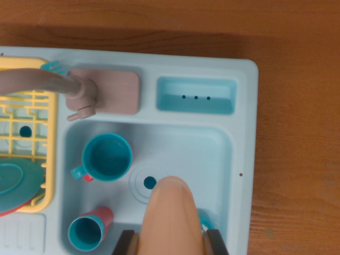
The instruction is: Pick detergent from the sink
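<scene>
The detergent (172,215) is a peach-coloured bottle with a separate teal object (205,219) showing in the basin behind its right side. It fills the lower middle of the wrist view, over the pale blue sink basin (212,149) and just below the drain (150,182). My gripper (170,243) is at the bottom edge, with one dark finger (123,243) against the bottle's left side and the other against its right. The bottle's lower end is hidden. The bottle is lifted clear of the basin floor.
In the basin a teal cup (108,157) stands upper left and a teal-and-red cup (87,231) lies lower left. A pink faucet (79,90) reaches out left above the basin. A yellow dish rack (32,106) holds a teal plate (18,178). Around the sink is wooden table (297,159).
</scene>
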Tool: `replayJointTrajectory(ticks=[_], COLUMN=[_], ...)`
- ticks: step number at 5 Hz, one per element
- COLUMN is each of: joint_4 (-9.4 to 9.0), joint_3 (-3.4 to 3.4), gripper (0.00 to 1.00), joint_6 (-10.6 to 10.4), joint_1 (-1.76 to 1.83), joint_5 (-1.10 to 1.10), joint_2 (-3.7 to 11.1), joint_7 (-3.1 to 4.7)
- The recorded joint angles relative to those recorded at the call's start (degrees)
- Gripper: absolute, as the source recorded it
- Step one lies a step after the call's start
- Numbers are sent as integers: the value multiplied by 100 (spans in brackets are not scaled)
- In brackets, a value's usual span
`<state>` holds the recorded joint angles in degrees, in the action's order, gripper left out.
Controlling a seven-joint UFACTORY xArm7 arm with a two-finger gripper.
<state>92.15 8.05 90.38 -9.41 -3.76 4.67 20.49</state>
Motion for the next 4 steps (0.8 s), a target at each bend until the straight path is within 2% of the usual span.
replayJointTrajectory(ticks=[4], joint_4=[66], joint_3=[2], gripper=[100], joint_6=[85], joint_1=[0], joint_5=[6], joint_2=[-19], joint_7=[-7])
